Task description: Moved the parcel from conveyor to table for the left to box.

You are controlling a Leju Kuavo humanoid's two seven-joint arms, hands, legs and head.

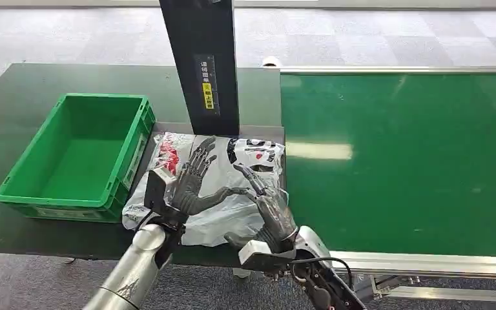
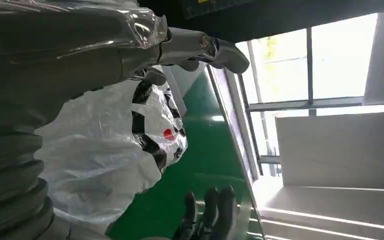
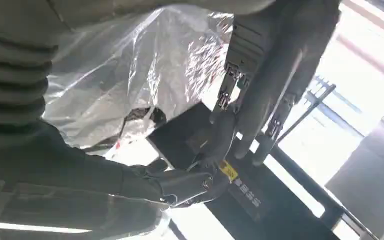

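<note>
Both robot hands are over the parcel: the left robot hand [image 1: 190, 184] is spread wide, fingers fanned apart above the upper face of the bag, and the right robot hand [image 1: 265, 197] is likewise spread, fingers loosely extended beside it, the thumb of the left nearly meeting the fingers of the right. Neither appears to hold anything. The parcel [image 1: 229, 216], a crumpled clear-and-white plastic bag with red and black print, lies on the dark bench [image 1: 13, 123] at its front edge, just beside the green crate [image 1: 77, 155] and touching or nearly touching the edge of the green conveyor [image 1: 400, 161]. A black upright post [image 1: 200, 64] stands directly behind it. The left wrist view shows the bag's film bunched close under that hand's cover, but contact cannot be confirmed. Assessment: the transfer from conveyor to bench looks complete, and the step in hand is the handover to the left arm for boxing. The next move calls for the right hand to clear away, and for the left to gather a firm hold on the slack film, lift, and carry the bag sideways over the crate wall. Risk: the loose plastic may slip or snag on the crate rim.
</note>
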